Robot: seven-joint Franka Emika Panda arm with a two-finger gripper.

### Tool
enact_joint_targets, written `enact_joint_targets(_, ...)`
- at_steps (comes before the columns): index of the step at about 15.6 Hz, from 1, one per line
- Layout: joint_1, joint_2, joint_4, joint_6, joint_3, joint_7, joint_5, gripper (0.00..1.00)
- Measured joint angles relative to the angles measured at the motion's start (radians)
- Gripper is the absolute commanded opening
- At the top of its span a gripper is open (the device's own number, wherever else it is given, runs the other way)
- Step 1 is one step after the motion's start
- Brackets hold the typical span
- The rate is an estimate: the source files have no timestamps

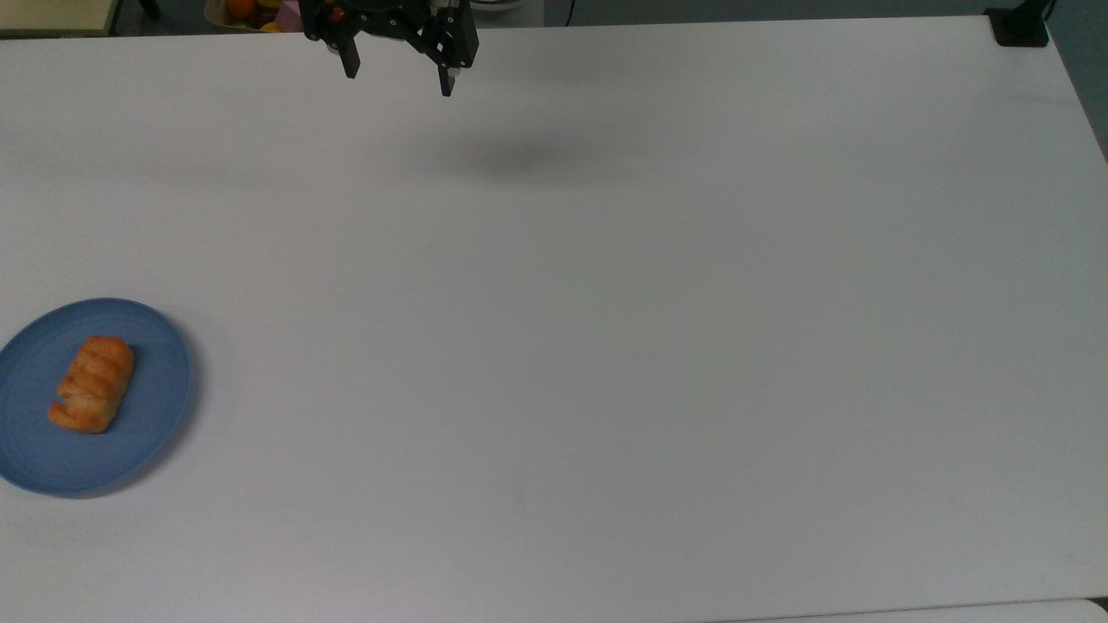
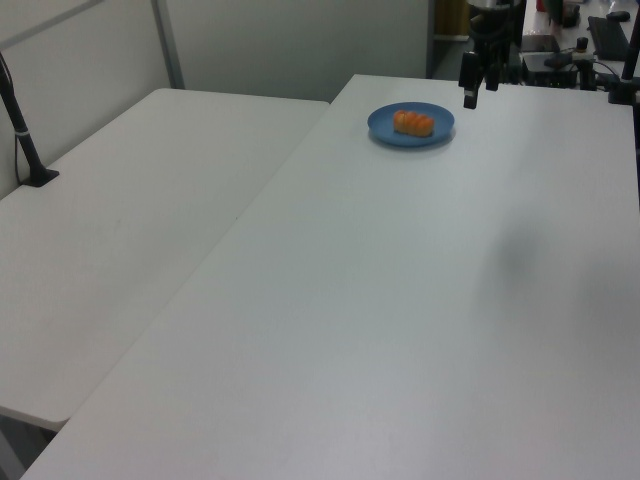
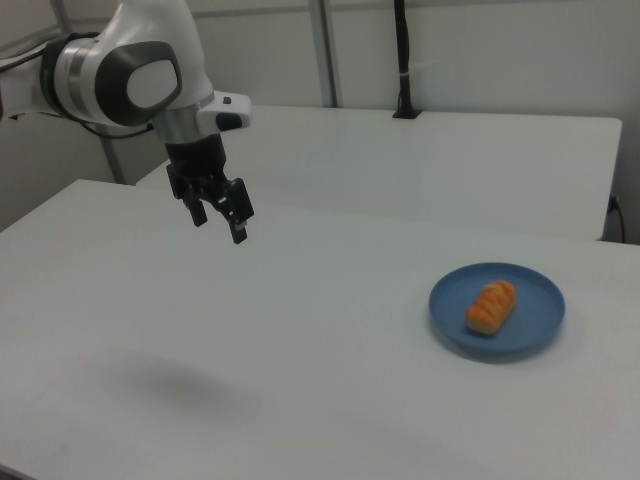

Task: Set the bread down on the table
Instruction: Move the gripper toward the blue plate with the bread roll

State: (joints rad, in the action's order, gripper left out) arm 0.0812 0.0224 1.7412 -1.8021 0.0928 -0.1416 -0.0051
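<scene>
White table [image 1: 606, 346] mostly bare. Bread [image 1: 93, 383] sits on blue plate [image 1: 156, 363] at our 8 o'clock in the top view; gripper [image 1: 398, 80] hangs at 12, jaws spread, well apart. We'd approach across the roll's short axis, pinch gently.

No legible text or labels

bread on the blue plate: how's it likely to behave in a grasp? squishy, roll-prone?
The bread looks like a small ridged pastry, so probably light and somewhat crushable; a gentle squeeze seems wise. Its oblong shape lies flat on the blue plate, so it seems unlikely to roll. The ridged crust should give fair grip. The pincer is open and hangs well away from it.
</scene>
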Motion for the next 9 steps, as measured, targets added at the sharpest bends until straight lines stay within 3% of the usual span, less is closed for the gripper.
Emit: enact_joint_targets(9, -0.001, 0.078, -0.072, 0.002, 0.006, 0.000, -0.001, 1.00)
